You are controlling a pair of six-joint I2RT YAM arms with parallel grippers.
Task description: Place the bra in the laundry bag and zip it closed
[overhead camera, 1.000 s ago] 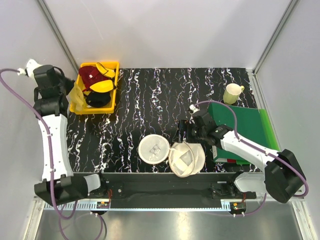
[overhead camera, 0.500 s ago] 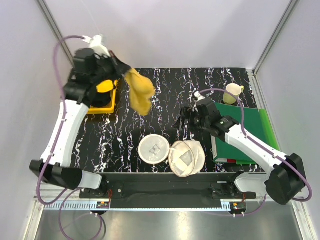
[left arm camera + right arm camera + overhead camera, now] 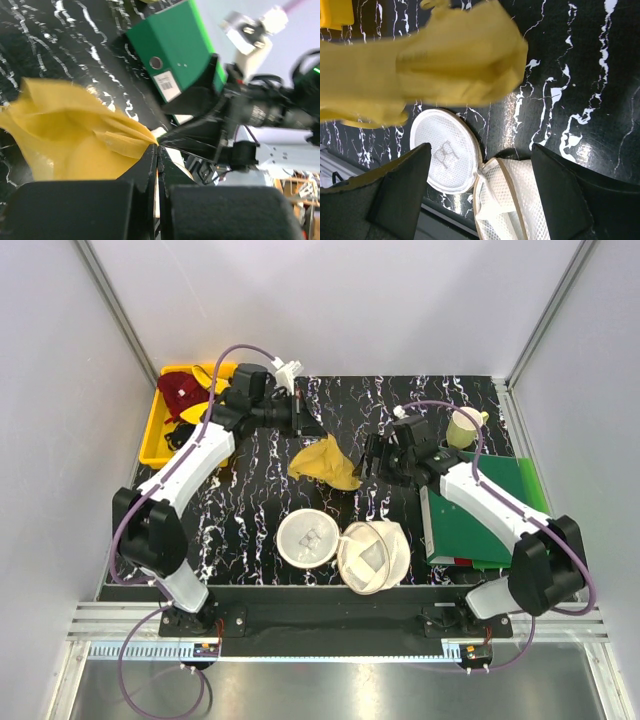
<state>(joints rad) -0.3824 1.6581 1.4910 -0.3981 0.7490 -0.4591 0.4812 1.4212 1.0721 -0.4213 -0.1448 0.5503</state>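
Soft mustard-yellow fabric bra (image 3: 325,462) bunched over the middle of the black marbled table (image 3: 250,505), long axis slanting from its pinched upper-left corner down-right, left gripper (image 3: 303,426) clamped on that corner, right gripper (image 3: 371,466) spread wide just beside it, cream-white round mesh laundry bag (image 3: 310,538) lying open nearer the arm bases, straps and cups lost in folds, motion-blurred in both wrist views

White-shelled arms (image 3: 185,465), purple cables (image 3: 240,346) — black left claw (image 3: 156,148) and right claw (image 3: 370,462).

Bright even light, blurred wrist views
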